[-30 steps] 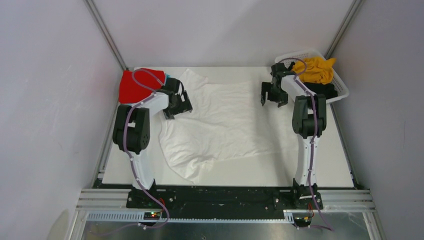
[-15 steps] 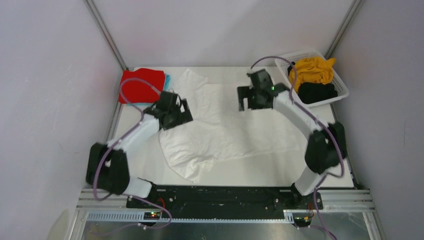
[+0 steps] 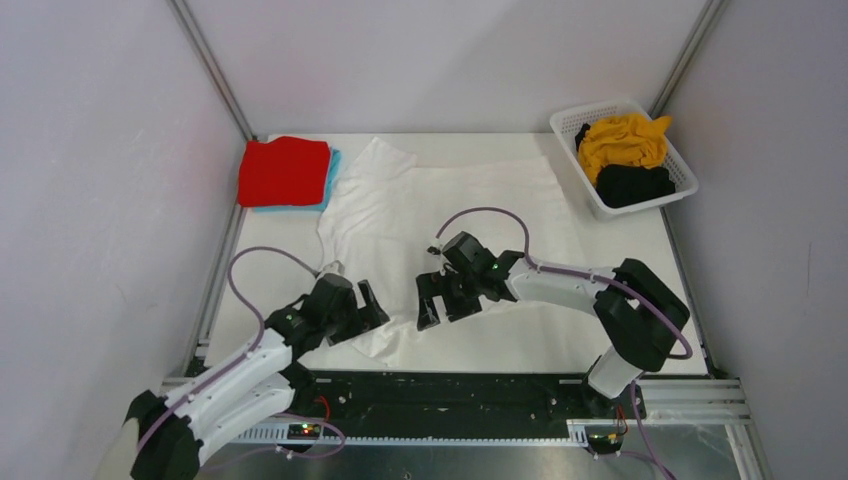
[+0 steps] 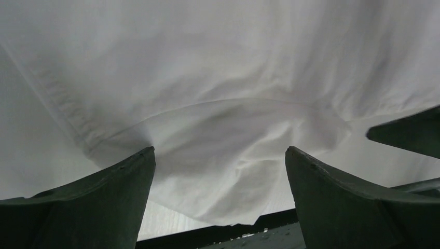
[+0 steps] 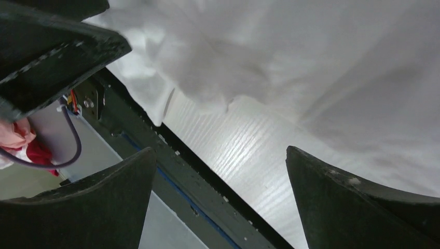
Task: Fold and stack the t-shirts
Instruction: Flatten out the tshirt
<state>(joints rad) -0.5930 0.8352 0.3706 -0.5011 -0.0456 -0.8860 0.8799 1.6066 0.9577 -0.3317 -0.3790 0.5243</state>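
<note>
At the far left corner of the desk (image 3: 640,300) you see the red t-shirt (image 3: 284,171) folded flat on top of the light blue t-shirt (image 3: 333,166), of which only a thin edge shows. Nearer to you, the left pincer (image 3: 370,312) sits low at the near-left hem of the white t-shirt (image 3: 440,210). Its wrist view shows the left pincer (image 4: 219,155) spread wide, with the rumpled hem of the white t-shirt (image 4: 223,93) lying between the fingers and not pinched. The white t-shirt lies spread across the middle of the desk, one sleeve towards the far side. Just right of the hem, the right pincer (image 3: 440,306) hovers over the same near edge. Its own view shows the right pincer (image 5: 219,155) likewise spread, holding nothing. At the far right stands the white basket (image 3: 572,122), with the mustard yellow t-shirt (image 3: 622,140) and the black t-shirt (image 3: 632,186) bundled inside.
</note>
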